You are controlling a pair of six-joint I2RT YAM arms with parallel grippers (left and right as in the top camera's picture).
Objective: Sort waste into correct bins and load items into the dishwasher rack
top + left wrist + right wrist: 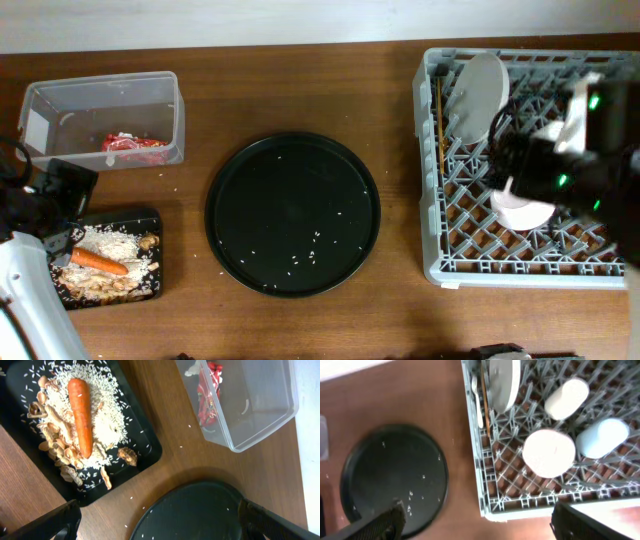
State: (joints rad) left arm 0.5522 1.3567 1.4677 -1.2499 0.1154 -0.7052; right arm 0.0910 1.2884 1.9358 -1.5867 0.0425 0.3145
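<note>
Rack (500, 272) takes up the right side of the table, the round tray (292, 190) sits in the middle with a few stray grains on it, and the tub (60, 100) and black tray (152, 218) are off on the left, tub behind tray. Left gripper (160, 525) hangs over the table by the black tray, fingers wide apart and empty; right gripper (480, 527) is over the rack, also spread wide with nothing in it. Plate (479, 95) stands on edge in the rack's back left part. Bowl (549, 453) sits among the pegs nearer the front, just beside the blue cup (602, 437), with the white cup (566, 398) behind them (both cups lie tilted). Rice (112, 420) is piled on the black tray with the carrot (82, 415) lying on top. Wrapper (206, 395) is in the tub, tissue (192, 367) next to it. Fork (478, 402) and chopsticks (486, 415) lie along the rack's left wall beside the plate. Chunk (127, 455) sits at the rice's edge.
</note>
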